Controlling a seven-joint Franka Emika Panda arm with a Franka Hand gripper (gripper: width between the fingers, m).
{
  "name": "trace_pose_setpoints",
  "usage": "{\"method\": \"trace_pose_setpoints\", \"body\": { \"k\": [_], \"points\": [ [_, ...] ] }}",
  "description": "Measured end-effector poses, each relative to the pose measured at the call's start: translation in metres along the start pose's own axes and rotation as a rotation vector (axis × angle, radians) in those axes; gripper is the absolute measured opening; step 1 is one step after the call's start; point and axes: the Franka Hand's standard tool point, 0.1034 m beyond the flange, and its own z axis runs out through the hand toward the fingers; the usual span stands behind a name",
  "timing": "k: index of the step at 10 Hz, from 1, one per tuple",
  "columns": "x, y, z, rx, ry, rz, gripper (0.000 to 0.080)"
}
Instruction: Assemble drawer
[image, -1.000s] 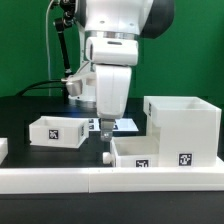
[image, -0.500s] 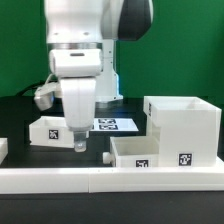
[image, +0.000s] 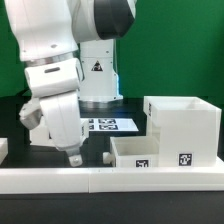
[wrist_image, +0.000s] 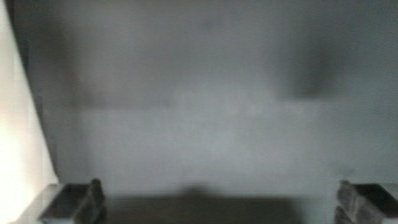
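Observation:
The large white cube-like shell (image: 185, 122) of the drawer stands at the exterior view's right. One small open-top tray (image: 150, 152) with a tag sits to the left of it, against the border wall. The other tray is hidden behind my arm at the exterior view's left. My gripper (image: 72, 160) hangs low over the table there, tilted, to the left of the visible tray. In the wrist view my two fingers (wrist_image: 75, 200) stand wide apart with only blurred dark table between them. The gripper (wrist_image: 222, 205) is open and empty.
The long low white border wall (image: 100, 181) runs along the front. The marker board (image: 108, 125) lies flat behind the tray. A small white part (image: 3, 148) shows at the exterior view's far left edge. A pale strip (wrist_image: 9, 100) edges the wrist view.
My arm has swung toward the exterior view's left and tilted. The gripper went from above the marker board, past the left tray, which it now hides.

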Motion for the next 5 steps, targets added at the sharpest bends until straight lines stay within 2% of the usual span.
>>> {"method": "trace_pose_setpoints", "body": {
  "k": [3,5],
  "points": [
    [0.026,0.001,0.012,0.011,0.022,0.018,0.0649],
    [0.044,0.004,0.014,0.015,0.028,0.054,0.0649]
  ]
}}
